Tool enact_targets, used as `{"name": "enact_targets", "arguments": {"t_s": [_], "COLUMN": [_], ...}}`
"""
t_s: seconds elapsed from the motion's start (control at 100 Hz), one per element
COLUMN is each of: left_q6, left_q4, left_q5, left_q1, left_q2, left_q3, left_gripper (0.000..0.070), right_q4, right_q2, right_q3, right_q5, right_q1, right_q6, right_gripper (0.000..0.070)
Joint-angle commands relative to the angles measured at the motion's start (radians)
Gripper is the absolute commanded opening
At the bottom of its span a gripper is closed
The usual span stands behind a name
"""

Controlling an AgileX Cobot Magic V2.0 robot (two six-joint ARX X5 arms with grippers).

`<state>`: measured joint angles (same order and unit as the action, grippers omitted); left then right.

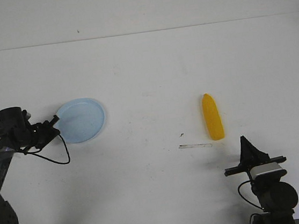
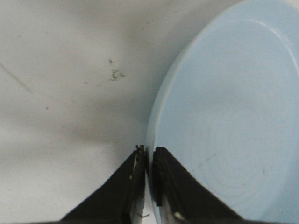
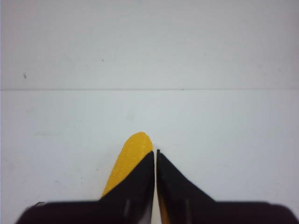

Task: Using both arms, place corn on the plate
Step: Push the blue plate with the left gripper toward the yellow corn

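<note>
Table (image 1: 146,80), one corn (image 1: 213,117), one plate (image 1: 81,120), two arms

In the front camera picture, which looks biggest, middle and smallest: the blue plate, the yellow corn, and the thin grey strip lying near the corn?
1. The plate, clearly the largest.
2. The corn, shorter than the plate is wide, and much narrower.
3. The grey strip, shorter than the corn and far thinner.

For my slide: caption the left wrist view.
Left gripper fingers pinched on the pale-blue plate rim.
</note>
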<state>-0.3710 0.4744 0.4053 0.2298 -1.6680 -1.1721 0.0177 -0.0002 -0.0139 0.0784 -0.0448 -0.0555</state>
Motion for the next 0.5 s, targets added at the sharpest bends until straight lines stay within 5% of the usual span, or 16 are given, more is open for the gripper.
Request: {"name": "enact_targets", "arguments": {"t_s": [0.0,0.21,0.49], "left_q6": [-0.016,-0.016,-0.016], "left_q4": [-0.005,0.000,0.016], "left_q5": [0.016,0.023,0.021], "left_q1": [-0.006,-0.088,-0.345], "left_q2": [0.037,0.121,0.111], "left_q3": [-0.014,-0.014,-0.014], "left_gripper": [0.0001,0.0000,0.0001], "right_q4": [0.012,0.012,0.012], "right_q2": [0.001,0.001,0.001], "right_q3": [0.002,0.002,0.002], "right_q5": [0.000,0.000,0.000], "right_q1": [0.000,0.000,0.000], "right_q6": [0.005,0.005,0.005], "right_gripper": [0.0007,0.0007,0.0007]}}
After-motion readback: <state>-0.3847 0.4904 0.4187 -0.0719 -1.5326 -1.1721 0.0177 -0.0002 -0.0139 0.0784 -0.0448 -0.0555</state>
